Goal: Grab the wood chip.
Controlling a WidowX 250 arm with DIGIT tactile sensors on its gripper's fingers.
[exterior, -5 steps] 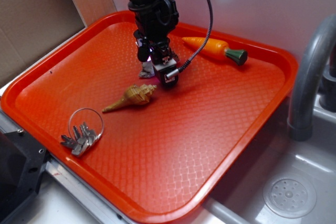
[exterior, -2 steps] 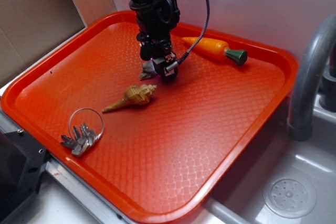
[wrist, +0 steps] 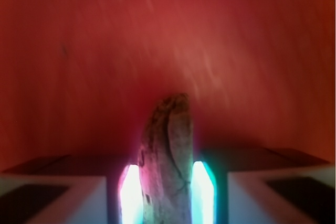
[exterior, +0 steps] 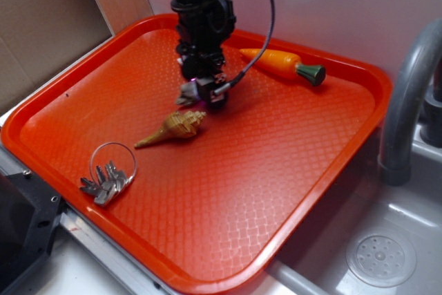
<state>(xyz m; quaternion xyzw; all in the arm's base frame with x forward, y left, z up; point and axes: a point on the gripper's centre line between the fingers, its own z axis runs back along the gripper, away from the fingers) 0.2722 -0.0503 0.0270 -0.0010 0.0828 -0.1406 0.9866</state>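
Upper centre of the exterior frame, my gripper [exterior: 197,93] hangs nose-down over the far part of the tray [exterior: 290,191], with the chip [exterior: 186,94] showing as a grey sliver at its tip. From the wrist view I see the chip [wrist: 167,166] standing up between the two lit fingers [wrist: 131,195], each pressed against one flank, so I read the jaws as clenched on the chip, gripped across its narrow width, which suits a long, rough piece like this. That view is motion-blurred, so I can't tell whether the chip's lower end touches the tray or is just clear of it. Below and left of the gripper lies the shell [exterior: 174,129], apart from it; the carrot [exterior: 282,64] lies to the upper right and the keys [exterior: 107,176] at lower left, all out of the way. To my eye the grasp is made.
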